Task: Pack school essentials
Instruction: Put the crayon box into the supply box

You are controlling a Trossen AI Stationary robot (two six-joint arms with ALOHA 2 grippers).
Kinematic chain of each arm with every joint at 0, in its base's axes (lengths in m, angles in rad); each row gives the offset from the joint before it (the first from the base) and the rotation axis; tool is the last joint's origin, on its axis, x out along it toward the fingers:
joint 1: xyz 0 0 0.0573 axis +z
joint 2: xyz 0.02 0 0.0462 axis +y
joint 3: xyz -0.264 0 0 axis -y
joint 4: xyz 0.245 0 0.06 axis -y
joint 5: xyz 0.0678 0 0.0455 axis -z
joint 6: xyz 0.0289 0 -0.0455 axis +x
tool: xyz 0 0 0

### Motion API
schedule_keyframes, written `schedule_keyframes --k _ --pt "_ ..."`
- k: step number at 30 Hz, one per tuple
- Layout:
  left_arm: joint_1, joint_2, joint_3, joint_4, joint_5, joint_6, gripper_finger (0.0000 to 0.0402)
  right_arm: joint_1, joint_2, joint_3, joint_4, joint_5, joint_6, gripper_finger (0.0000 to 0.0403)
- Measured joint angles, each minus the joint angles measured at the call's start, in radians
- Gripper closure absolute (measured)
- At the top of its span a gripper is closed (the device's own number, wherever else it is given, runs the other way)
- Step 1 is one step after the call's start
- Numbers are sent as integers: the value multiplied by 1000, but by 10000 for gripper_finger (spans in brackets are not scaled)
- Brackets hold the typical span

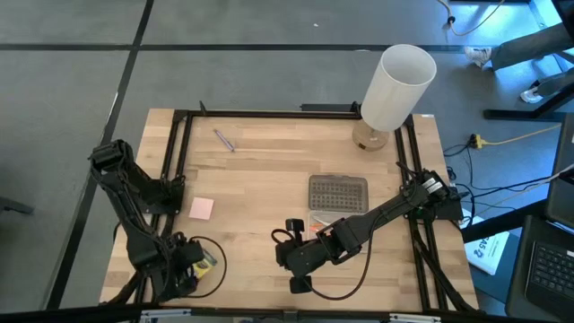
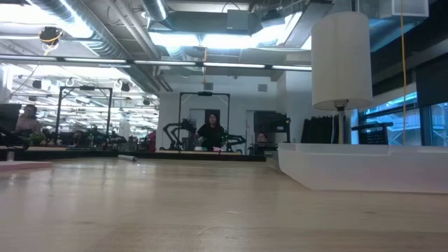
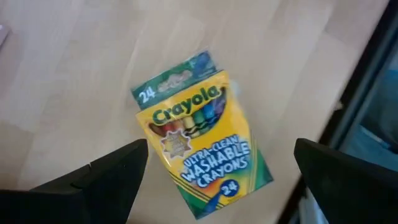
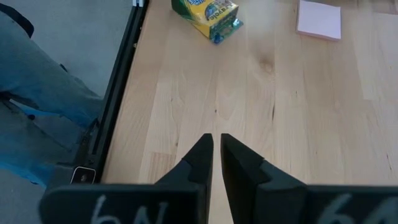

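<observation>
Above crayon box (image 3: 202,140), left end effector (image 3: 217,180) spread wide, empty.

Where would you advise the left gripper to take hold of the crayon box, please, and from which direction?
Across its two long edges, coming straight down from above. The crayon box lies flat on the table, printed face up, directly under the left gripper, whose fingers are open on either side of it. A slight wrist turn to square with its tilt would probably help.
</observation>
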Motion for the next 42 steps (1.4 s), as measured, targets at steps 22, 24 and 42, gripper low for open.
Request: schedule_keyframes --k 22,24,42 --pt "-1 146 11 6 71 -152 2 0 0 0 5 0 -1 368" --pt "-1 161 11 18 78 -152 2 0 0 0 5 0 0 368" --pt "-1 225 11 34 87 -143 3 0 0 0 5 0 0 368"
